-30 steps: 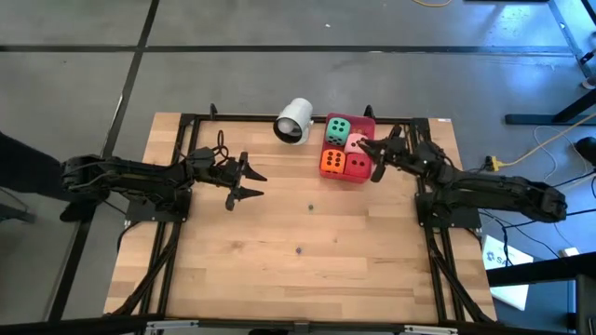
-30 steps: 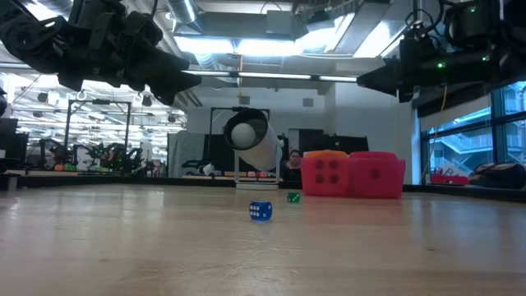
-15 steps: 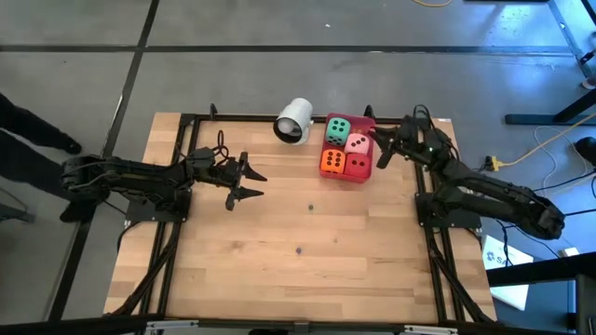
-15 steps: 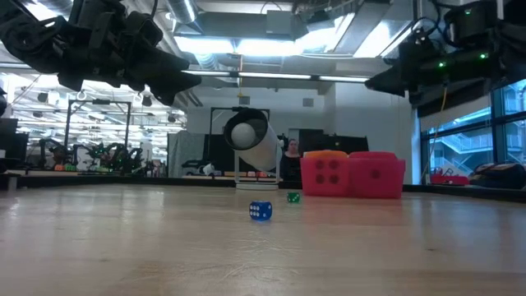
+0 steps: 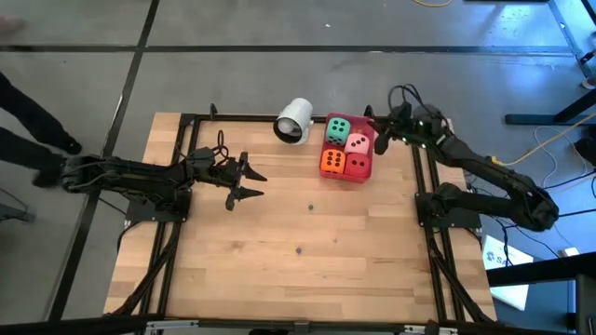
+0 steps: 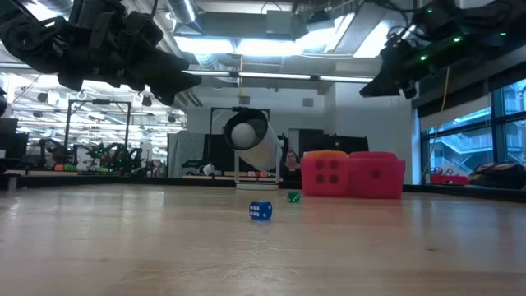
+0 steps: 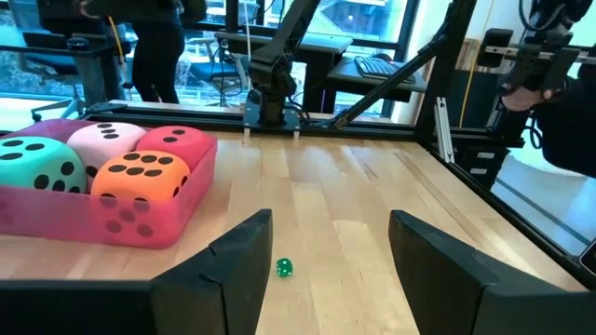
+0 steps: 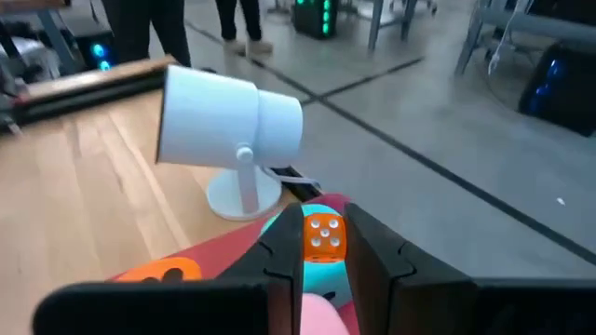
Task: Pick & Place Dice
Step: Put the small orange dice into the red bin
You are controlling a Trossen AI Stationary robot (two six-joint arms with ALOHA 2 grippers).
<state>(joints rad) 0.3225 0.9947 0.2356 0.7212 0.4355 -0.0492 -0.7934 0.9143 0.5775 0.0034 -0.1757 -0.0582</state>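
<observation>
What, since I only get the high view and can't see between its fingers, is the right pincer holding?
Observer: The right pincer is shut on a small orange die with white pips, as its wrist view shows.
Operator: And the two specks on the bare wood?
Observer: The low view shows they are small dice, a blue die nearer the camera and a green die behind it.
Operator: Is the left pincer near either?
Observer: The left pincer is open, and its wrist view shows the green die on the table just ahead of it.
</observation>
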